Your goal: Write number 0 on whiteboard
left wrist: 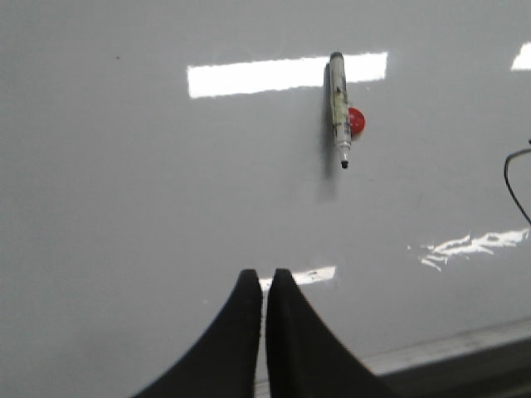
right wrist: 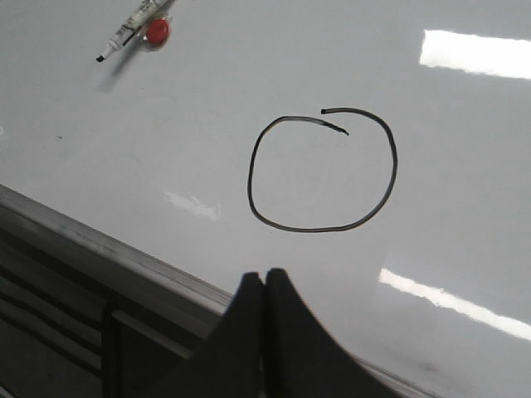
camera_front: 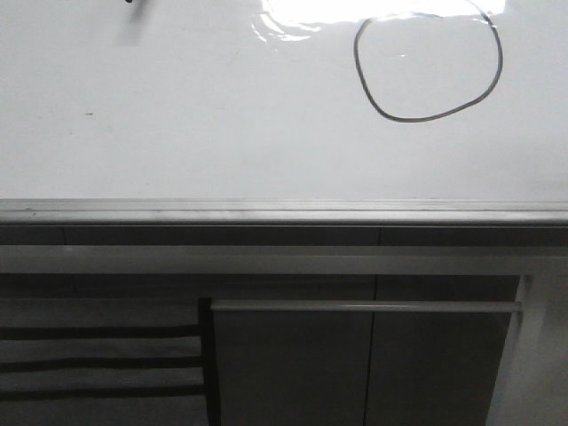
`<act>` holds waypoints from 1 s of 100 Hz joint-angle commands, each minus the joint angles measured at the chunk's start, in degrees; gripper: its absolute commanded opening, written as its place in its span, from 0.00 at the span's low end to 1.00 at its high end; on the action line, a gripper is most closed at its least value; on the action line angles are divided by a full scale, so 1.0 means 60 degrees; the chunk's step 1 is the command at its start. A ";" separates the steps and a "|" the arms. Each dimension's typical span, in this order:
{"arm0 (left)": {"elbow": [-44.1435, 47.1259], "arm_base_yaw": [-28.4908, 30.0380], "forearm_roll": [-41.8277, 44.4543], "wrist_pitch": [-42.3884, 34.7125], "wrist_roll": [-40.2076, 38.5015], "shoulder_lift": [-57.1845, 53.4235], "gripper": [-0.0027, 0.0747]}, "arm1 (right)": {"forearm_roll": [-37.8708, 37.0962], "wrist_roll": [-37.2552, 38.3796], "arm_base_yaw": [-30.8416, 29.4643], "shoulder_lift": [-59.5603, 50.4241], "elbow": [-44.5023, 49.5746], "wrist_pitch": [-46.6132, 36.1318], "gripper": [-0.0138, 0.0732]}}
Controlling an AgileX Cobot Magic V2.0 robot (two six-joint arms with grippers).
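The number 0 [camera_front: 429, 67] is a thin black lopsided loop at the upper right of the whiteboard [camera_front: 195, 133]. It shows whole in the right wrist view [right wrist: 322, 172], its line ends overlapping at the top. A marker pen [left wrist: 338, 108] with its black tip bare hangs on the board by a red magnet [left wrist: 357, 122]; it also shows in the right wrist view [right wrist: 133, 25]. My left gripper [left wrist: 264, 274] is shut and empty, below and left of the pen. My right gripper [right wrist: 264, 275] is shut and empty, near the board's lower edge below the loop.
A grey metal edge strip [camera_front: 284, 211] runs along the board's bottom. Below it stand dark cabinet panels [camera_front: 355, 364] with a pale handle bar [camera_front: 364, 306]. Bright glare [camera_front: 373, 11] lies across the board's top. The pen's tip [camera_front: 130, 2] peeks in at the top.
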 commanded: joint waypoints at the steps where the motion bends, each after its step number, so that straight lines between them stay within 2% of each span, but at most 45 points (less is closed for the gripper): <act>1: -0.0232 -0.0013 -0.2905 -0.0732 0.3524 0.0094 0.01 | 0.0031 -0.0020 -0.0055 0.0052 -0.0246 -0.0738 0.08; 10: -0.0232 0.0281 -0.6056 -0.1423 0.7637 0.0094 0.01 | 0.0031 -0.0020 -0.0055 0.0052 -0.0246 -0.0738 0.08; 15: -0.0193 0.0493 -0.6816 -0.1745 0.8618 0.0094 0.01 | 0.0031 -0.0020 -0.0055 0.0052 -0.0246 -0.0738 0.08; 28: 0.0221 0.0947 -0.7030 -0.2740 0.8579 0.0094 0.01 | 0.0031 -0.0020 -0.0055 0.0052 -0.0246 -0.0738 0.08; 53: 0.1654 0.1757 -0.7965 -0.2931 0.8574 0.0094 0.01 | 0.0031 -0.0020 -0.0055 0.0052 -0.0246 -0.0738 0.08; 73: 0.2455 0.2494 -0.8225 -0.1632 0.7295 0.0094 0.01 | 0.0031 -0.0020 -0.0055 0.0052 -0.0246 -0.0738 0.08; 87: 0.2433 0.2642 -0.8199 0.0249 0.7239 0.0025 0.01 | 0.0031 -0.0020 -0.0055 0.0052 -0.0246 -0.0738 0.08; 100: 0.2433 0.2642 -0.8287 0.0348 0.7239 -0.0338 0.01 | 0.0031 -0.0020 -0.0055 0.0052 -0.0246 -0.0738 0.08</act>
